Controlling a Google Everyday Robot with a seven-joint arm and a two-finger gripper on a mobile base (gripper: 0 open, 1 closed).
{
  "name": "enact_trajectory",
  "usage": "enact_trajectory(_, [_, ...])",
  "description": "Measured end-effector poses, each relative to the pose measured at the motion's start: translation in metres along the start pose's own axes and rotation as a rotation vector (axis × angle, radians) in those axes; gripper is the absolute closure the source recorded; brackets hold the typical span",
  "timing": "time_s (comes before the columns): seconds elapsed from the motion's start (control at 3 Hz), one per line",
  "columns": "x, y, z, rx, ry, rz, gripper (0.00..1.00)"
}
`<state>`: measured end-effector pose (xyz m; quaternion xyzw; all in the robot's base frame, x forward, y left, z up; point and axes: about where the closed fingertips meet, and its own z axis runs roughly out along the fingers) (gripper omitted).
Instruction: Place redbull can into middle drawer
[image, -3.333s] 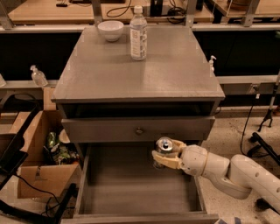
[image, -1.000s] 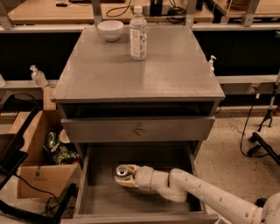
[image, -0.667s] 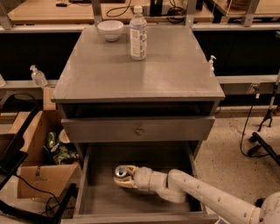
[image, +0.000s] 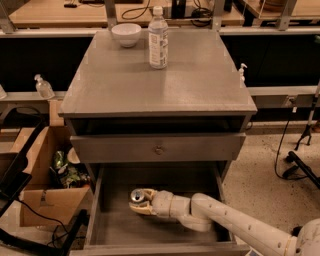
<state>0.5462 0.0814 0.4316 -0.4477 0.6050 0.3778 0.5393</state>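
The pincer (image: 141, 204) is releasing the redbull can (image: 137, 195) low inside the middle drawer (image: 150, 231).

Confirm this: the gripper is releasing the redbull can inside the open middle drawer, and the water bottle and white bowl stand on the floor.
Wrong on one count. The camera view shows the water bottle and white bowl on the cabinet top, not the floor. The gripper is indeed releasing the redbull can inside the open middle drawer.
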Motion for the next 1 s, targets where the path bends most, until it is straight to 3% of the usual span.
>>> enact_trajectory(0.33, [-0.0009,0.0015,0.0023,-0.004,-0.002,0.000,0.27])
enact_trajectory(0.67, [-0.0015,0.0024,0.0036,-0.007,-0.003,0.000,0.04])
enact_trajectory(1.0, [-0.0018,0.0029,0.0044,-0.008,-0.004,0.000,0.00])
